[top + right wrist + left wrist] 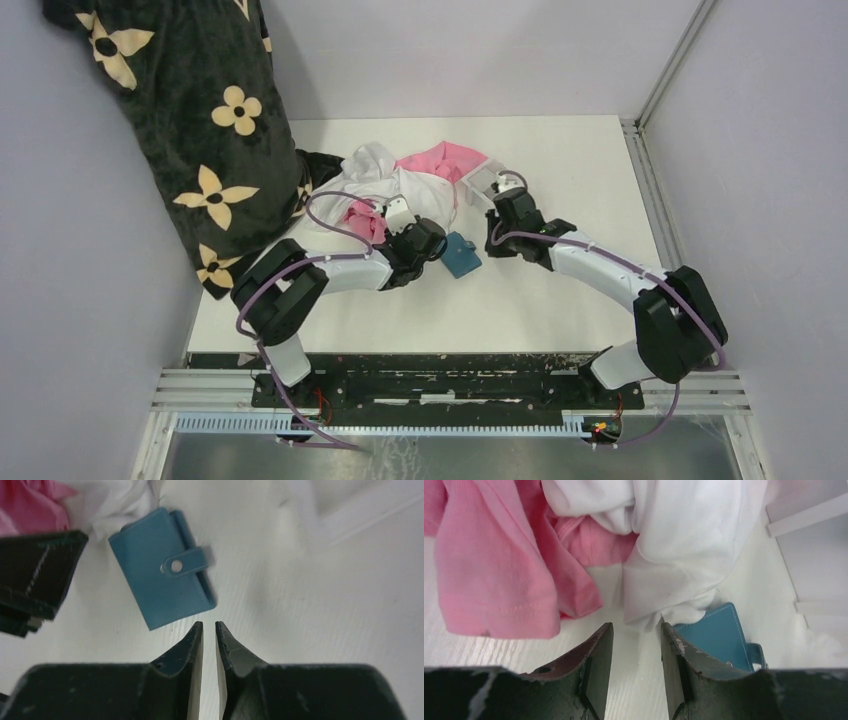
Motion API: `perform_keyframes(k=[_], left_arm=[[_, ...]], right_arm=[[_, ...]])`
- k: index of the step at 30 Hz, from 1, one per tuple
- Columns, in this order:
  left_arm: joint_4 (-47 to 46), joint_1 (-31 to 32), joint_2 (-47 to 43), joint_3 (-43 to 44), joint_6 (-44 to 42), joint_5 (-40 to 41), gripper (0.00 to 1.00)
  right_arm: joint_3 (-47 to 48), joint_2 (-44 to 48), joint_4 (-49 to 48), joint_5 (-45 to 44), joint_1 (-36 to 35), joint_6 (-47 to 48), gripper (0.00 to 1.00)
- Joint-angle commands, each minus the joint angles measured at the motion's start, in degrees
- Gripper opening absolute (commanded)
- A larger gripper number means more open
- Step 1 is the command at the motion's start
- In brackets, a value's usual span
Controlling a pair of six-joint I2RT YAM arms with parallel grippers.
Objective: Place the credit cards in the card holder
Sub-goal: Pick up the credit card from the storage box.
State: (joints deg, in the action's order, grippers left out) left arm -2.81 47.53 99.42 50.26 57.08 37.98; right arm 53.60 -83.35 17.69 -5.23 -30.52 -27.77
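A dark garment [190, 130] printed with cream flower motifs hangs over the left edge of the white table [400, 320]. Just right of it lies a heap of pink cloth [489, 580] and white cloth [684, 540]. The left gripper [636, 627] points at the heap's near edge, its jaws released and apart with only bare table between them. Just right of its fingers lies the card holder [155, 575], a blue wallet that is closed, with its strap fastened by a small round snap [176, 566]. It lies flat and tilted, one corner touching the white cloth. The right gripper [209, 625] hovers near the wallet's strap side without touching it, its jaws almost together with a thin slit between them, grasping nothing. A clear tray [819, 550] sits beyond the wallet. Bare table spreads in front of the wallet and rightward to the metal rail [640, 190] along the right edge.
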Motion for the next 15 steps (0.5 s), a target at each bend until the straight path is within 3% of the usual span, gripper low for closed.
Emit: perform_keyframes(k=[1, 7, 15], left_arm=[[1.0, -1.9, 2.1, 3.4, -5.7, 3.9, 0.47], [-1.1, -3.5, 5.6, 6.1, -10.4, 2.5, 0.43], [-7.7, -3.8, 7.5, 5.2, -13.7, -3.6, 0.39]], right_arm=[[-1.8, -1.2, -1.7, -3.1, -4.7, -2.4, 0.18], [-3.4, -2.4, -2.9, -4.6, -6.8, -4.3, 0.09], [-4.3, -6.6, -4.9, -3.6, -7.7, -5.4, 0.06]])
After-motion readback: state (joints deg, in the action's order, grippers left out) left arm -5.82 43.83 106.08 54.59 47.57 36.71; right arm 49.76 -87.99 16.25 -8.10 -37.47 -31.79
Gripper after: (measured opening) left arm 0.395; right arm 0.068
